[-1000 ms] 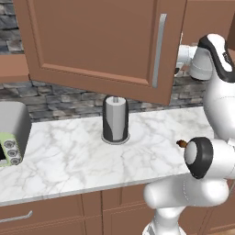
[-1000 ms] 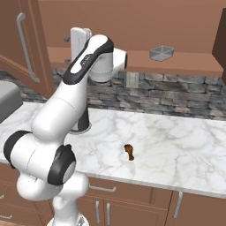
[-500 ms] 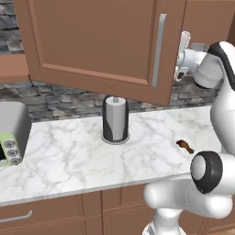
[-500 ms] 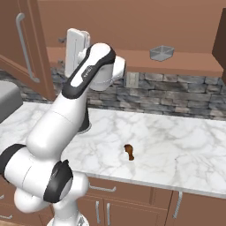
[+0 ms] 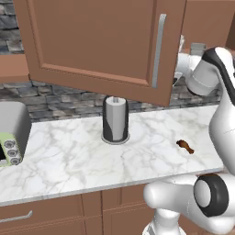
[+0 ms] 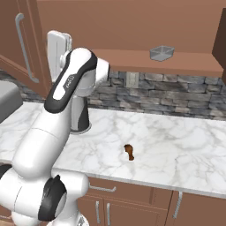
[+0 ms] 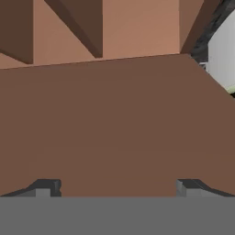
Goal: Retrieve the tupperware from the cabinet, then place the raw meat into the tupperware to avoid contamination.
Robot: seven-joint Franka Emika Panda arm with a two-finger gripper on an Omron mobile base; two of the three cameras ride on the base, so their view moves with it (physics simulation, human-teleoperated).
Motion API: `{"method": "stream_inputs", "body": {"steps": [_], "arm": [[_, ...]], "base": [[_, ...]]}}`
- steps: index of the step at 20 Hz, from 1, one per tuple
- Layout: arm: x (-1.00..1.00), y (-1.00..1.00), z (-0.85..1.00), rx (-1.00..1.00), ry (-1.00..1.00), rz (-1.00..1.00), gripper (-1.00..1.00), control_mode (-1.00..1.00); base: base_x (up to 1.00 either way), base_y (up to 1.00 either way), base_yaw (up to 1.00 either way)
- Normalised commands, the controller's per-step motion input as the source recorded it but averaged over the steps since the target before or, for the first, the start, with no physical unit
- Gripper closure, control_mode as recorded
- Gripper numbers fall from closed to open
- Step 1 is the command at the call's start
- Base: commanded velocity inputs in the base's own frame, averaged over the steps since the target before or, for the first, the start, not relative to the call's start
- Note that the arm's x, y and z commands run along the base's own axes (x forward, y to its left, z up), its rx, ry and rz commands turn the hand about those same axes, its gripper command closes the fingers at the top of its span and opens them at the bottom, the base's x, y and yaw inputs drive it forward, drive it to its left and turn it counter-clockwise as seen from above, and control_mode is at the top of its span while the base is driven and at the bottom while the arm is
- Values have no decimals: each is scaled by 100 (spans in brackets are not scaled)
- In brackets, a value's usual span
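Right base view: cabinet point(image 6: 132, 26) is seen open, its door point(image 5: 98, 43) swung out over the surface point(image 5: 69, 160), with the handle point(image 5: 158, 50) near the free edge. Opening step judged still under way; retrieval and loading left. Tupperware point(image 6: 161, 53) sits on the cabinet's bottom shelf, right of centre, untouched. Meat point(image 6: 129, 151) lies bare on the marble, well apart from the towel roll point(image 5: 115, 120) and the toaster point(image 5: 11, 135) at far left. End effector point(image 7: 117, 188) is held up beside the door's free edge, fingertips spread wide, nothing between them; brown panel close ahead in the hand view. Room: shelf front is open above the backsplash, clear reach judged possible from the right of the door. Door edge and shelf lip are the things to be cleared. Plenty of bare marble around the meat for setting the tupperware down.
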Motion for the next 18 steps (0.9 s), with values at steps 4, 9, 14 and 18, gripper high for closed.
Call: {"method": "stream_inputs", "body": {"steps": [4, 9, 14, 18], "arm": [[-50, 21, 7, 7, 0, 3, -100, -100], [-56, 5, 12, 10, 0, 4, -100, -100], [-51, 20, 10, 8, 0, 2, -100, -100], [-39, 42, 6, 3, 0, 1, -100, -100]], "base": [[0, 0, 0], [0, 0, 0], [0, 0, 0], [0, 0, 0]]}}
